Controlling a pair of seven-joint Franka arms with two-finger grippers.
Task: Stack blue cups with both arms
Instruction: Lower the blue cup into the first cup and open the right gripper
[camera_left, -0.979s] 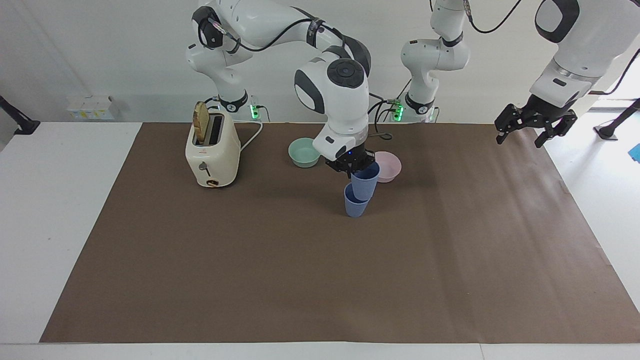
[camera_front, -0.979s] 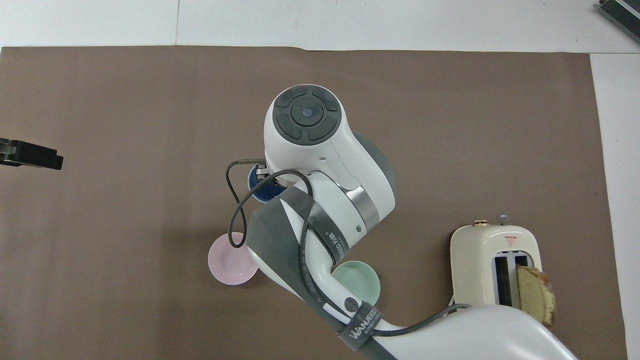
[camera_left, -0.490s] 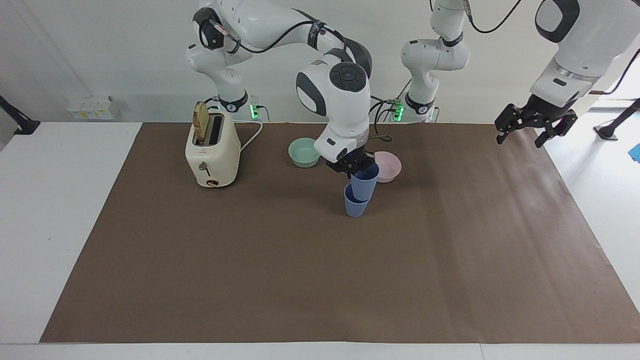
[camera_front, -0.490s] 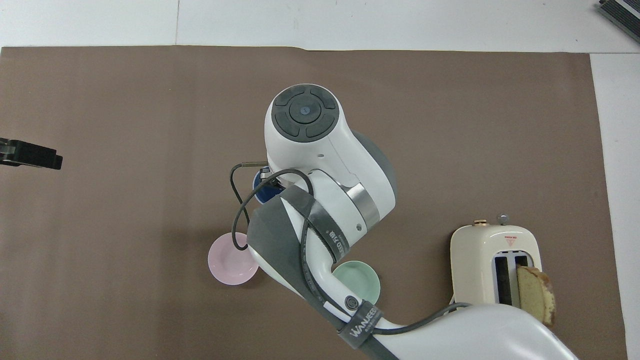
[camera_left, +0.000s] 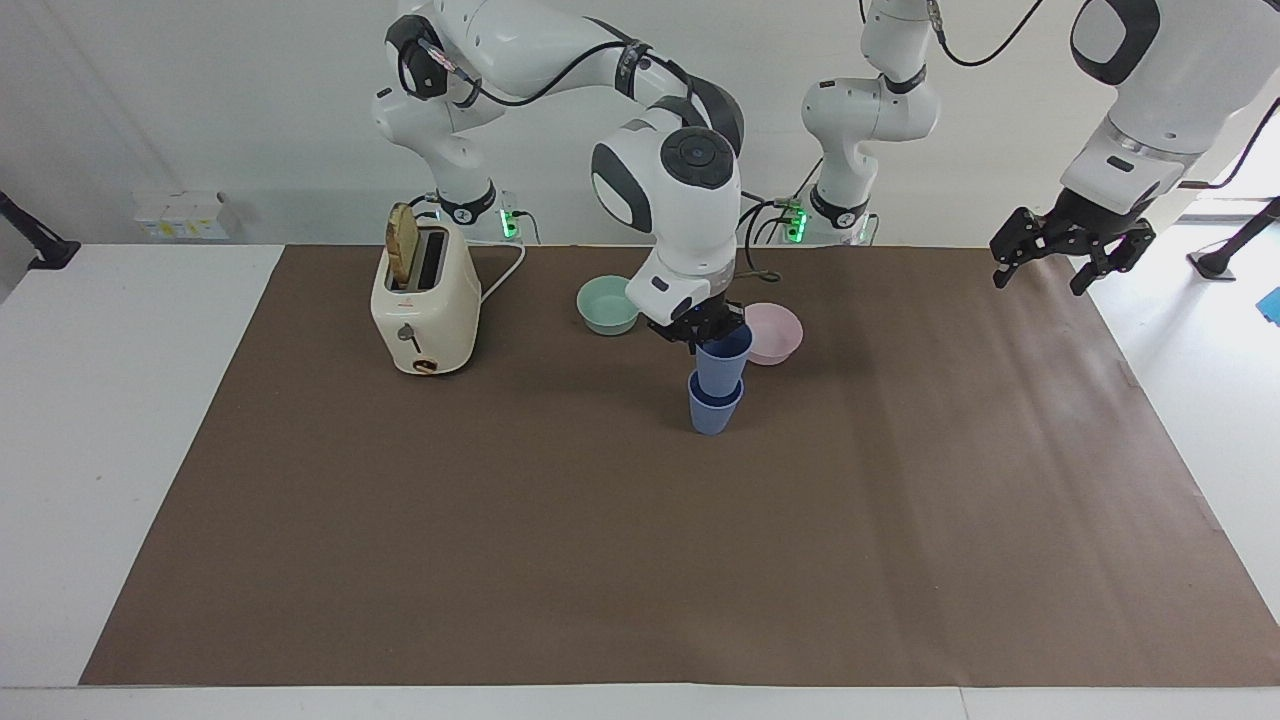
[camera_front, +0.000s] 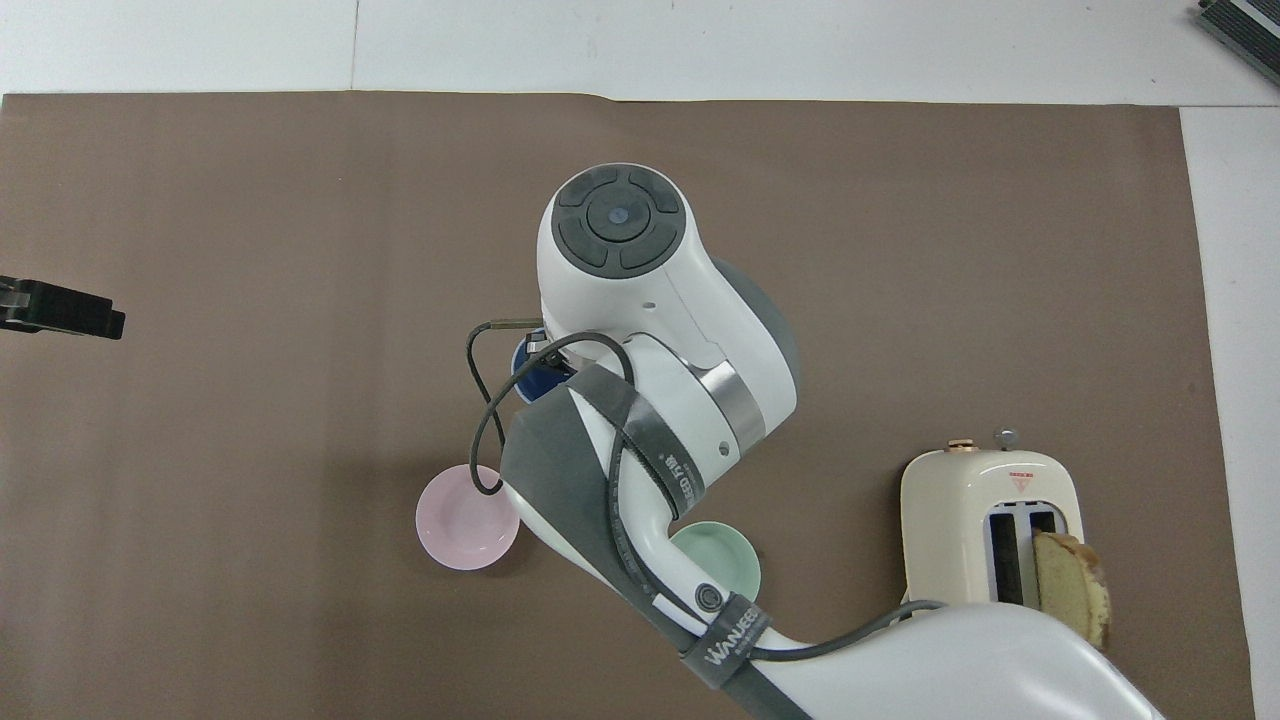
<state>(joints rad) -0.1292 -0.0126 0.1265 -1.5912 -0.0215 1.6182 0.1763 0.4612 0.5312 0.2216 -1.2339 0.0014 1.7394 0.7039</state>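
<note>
One blue cup (camera_left: 712, 409) stands upright on the brown mat near the table's middle. My right gripper (camera_left: 703, 332) is shut on the rim of the second blue cup (camera_left: 722, 364), which sits upright with its base inside the standing cup. In the overhead view the right arm hides most of both; only a blue edge (camera_front: 528, 381) shows. My left gripper (camera_left: 1066, 250) hangs open and empty, high over the mat's edge at the left arm's end, and waits; its tip shows in the overhead view (camera_front: 62, 309).
A pink bowl (camera_left: 777, 331) and a teal bowl (camera_left: 606, 304) sit nearer to the robots than the cups. A cream toaster (camera_left: 423, 305) with a bread slice (camera_left: 403, 245) stands toward the right arm's end. The brown mat (camera_left: 640, 560) covers the table.
My right gripper has only shifted the held cup a little at the standing cup. The left arm has not moved.
</note>
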